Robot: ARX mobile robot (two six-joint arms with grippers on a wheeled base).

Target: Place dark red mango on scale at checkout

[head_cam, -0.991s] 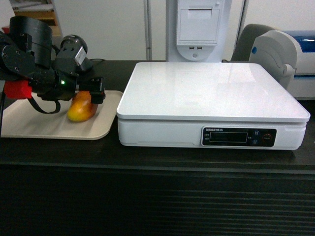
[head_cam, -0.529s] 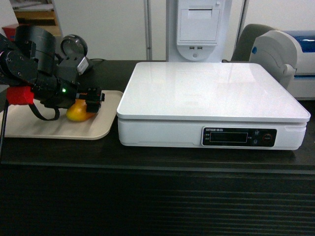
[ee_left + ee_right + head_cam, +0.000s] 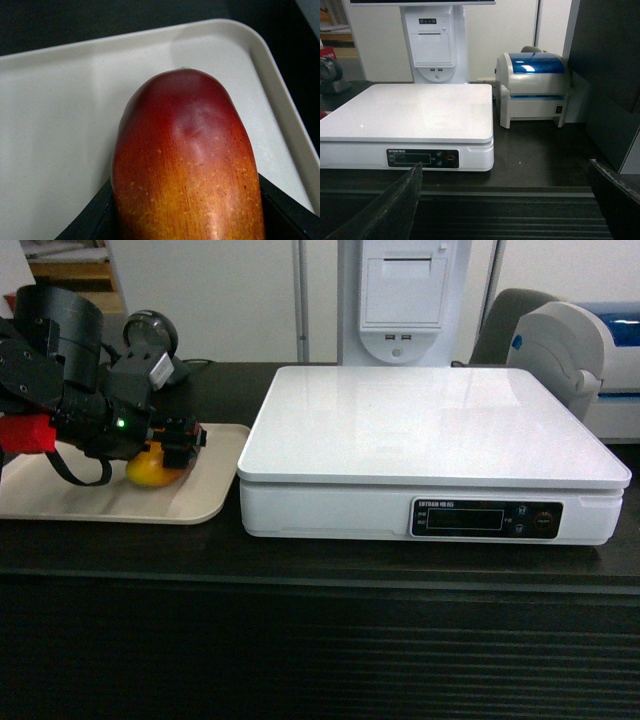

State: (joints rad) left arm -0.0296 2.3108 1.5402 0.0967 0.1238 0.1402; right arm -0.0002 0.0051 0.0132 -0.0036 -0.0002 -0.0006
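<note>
- Dark brown-black checkout counter (image 3: 320, 640) holds a flat beige tray (image 3: 190, 505) and a big white square scale (image 3: 430, 455), side by side.
- The smooth dark red and orange mango (image 3: 187, 165) lies on the tray, not yet on the scale.
- The black left gripper (image 3: 172, 448) sits around the mango with a finger on each side, likely to lift it.
- It already squeezes the mango.
- The arm hides most of the mango from the head camera.
- The right gripper (image 3: 505, 205) waits open, holding nothing.
</note>
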